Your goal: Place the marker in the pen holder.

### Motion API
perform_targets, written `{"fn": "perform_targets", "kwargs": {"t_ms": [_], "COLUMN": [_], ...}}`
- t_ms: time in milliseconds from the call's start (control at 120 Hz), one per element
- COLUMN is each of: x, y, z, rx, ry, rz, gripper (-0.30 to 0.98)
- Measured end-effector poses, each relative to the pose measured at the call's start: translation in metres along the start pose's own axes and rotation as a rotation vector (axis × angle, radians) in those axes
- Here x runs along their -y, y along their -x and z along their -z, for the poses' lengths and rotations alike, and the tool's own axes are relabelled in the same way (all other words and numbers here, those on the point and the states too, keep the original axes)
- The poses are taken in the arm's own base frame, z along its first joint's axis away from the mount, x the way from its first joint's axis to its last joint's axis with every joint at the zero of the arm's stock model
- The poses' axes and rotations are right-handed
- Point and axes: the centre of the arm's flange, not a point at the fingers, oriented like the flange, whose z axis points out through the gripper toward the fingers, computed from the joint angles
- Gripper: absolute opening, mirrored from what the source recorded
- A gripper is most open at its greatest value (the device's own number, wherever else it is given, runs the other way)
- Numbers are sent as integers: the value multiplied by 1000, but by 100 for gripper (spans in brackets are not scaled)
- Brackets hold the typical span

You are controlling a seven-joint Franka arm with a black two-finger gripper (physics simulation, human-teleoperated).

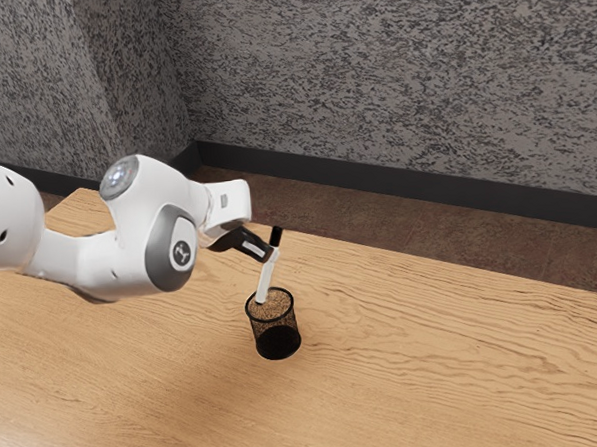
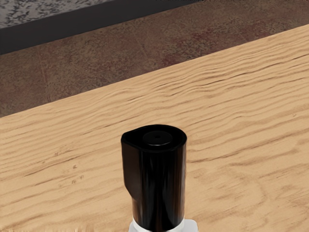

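Exterior view first: the white arm (image 1: 145, 247) comes in from the exterior view's left, and its black gripper (image 1: 268, 253) is squeezed on the marker (image 1: 266, 277). The marker is up off the table (image 1: 425, 347), and it leans a bit. Its black cap (image 1: 277, 236) is up, and its white part points down at the pen holder (image 1: 276, 331). The low end shows at the round mouth of the holder, toward the exterior view's left side of it. How deep it goes, if it is in at all, is hard to tell. The holder is black, with little holes in its side, and it stands up on the wood table.

On the far side of the table is a brown floor (image 1: 408, 215), then a black strip (image 1: 376, 178) and a gray, speckled wall (image 1: 401, 78). In the wrist view, the cap is big and close, with a bump down one side.
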Motion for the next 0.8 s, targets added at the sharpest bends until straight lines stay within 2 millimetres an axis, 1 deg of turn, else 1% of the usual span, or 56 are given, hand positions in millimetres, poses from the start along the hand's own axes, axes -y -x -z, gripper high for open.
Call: {"fn": "perform_targets", "kwargs": {"t_ms": [83, 233, 308, 408, 500, 533, 567, 600, 633, 642, 658, 675, 692, 717, 742, 775, 800], "x": [-1, -11, -13, -10, -7, -6, -4, -2, -1, 0, -1, -3, -5, -6, -5, -3, -2], "y": [1, 2, 2, 3, 3, -1, -21, -54, -114, -132, -163, -185, -201, -215, -221, -220, -217], "z": [0, -2, -3, -3, -3, 0, 18, 48, 99, 116, 147, 175, 198, 226, 246, 263, 271], "rx": [-5, -8, -6, -2, -1, -6, -34, -65, -98, -105, -109, -101, -85, -47, 4, 79, 135], "ry": [3, 16, 21, 21, 19, 22, 33, 51, 46, 41, 28, 14, 2, -17, -33, -50, -59], "rz": [6, -7, -22, -36, -47, -52, -59, -98, -201, -227, -272, -307, -329, -347, -350, -337, -321], "gripper": [-9, -8, 9, 30, 44, 47, 50, 53, 55, 56, 57, 58, 58, 60, 61, 62, 63]}}
